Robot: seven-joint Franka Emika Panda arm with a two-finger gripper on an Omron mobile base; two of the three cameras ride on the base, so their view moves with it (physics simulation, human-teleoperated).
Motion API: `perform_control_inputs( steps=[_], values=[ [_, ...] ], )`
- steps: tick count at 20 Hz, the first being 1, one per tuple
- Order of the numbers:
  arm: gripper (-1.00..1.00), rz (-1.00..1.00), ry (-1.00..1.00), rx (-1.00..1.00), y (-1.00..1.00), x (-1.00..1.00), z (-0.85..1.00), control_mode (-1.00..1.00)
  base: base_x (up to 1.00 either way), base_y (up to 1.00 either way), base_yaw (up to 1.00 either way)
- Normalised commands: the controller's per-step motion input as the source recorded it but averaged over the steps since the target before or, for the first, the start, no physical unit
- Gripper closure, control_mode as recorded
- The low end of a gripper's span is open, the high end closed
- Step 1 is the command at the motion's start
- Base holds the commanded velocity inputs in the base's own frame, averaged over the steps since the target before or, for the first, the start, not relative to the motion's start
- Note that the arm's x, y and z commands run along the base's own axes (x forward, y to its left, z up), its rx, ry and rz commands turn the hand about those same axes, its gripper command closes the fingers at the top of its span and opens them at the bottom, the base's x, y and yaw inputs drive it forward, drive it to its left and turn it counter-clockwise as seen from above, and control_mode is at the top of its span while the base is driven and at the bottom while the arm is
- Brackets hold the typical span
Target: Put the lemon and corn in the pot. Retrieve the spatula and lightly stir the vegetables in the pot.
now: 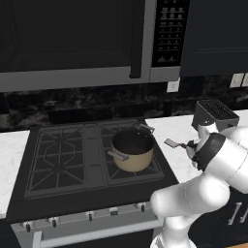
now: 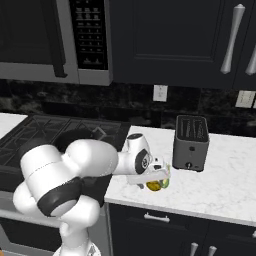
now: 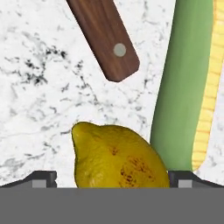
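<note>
on the marble desk (image 2: 220,185), just right of the stove (image 1: 63,160), the gripper (image 3: 112,179) hangs low over the lemon (image 3: 120,157). its two dark fingertips (image 3: 41,178) stand spread as wide as they go, one on each side of the fruit with white marble showing between the left tip and the peel, so nothing is held. the lemon lies on the desk, its nub end pointing away to the left in the hand view. the corn (image 3: 188,87) lies just beside it, its green husk side close against the lemon and the yellow kernels on the far side; whether the two touch i cannot tell. beyond the lemon a brown wooden handle (image 3: 105,37) with a pale rivet lies on the marble, apart from both. from the right base view the lemon (image 2: 154,185) shows as a small yellow-green lump under the hand, near the desk's front edge. the toaster (image 2: 190,142) stands further back on the desk, well apart. the pot (image 1: 132,150) sits on the stove's right front burner, upright, its dark inside bare. a small grey blade (image 1: 171,143) rests on the desk between the pot and the arm.
</note>
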Motion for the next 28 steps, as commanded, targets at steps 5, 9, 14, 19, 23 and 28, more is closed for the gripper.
perform_control_inputs(
  steps=[5, 9, 14, 19, 23, 28],
  values=[
    [1.0, 0.05, -0.01, -0.01, 0.0, -0.07, -0.22, -1.0, 0.0, 0.0, 0.0],
    [1.0, 0.03, -0.12, -0.01, 0.31, -0.56, 0.69, -1.0, 0.0, 0.0, 0.0],
    [1.0, 0.13, -0.17, -0.05, 0.92, -0.87, 1.0, -1.0, 0.0, 0.0, 0.0],
    [1.0, 0.2, -0.01, -0.04, 1.0, -0.31, 1.0, -1.0, 0.0, 0.0, 0.0],
    [1.0, 0.3, 0.0, 0.04, 1.0, -0.13, 1.0, -1.0, 0.0, 0.0, 0.0],
    [1.0, 0.32, 0.02, 0.18, 0.89, 0.0, 1.0, -1.0, 0.0, 0.0, 0.0]
  ],
)
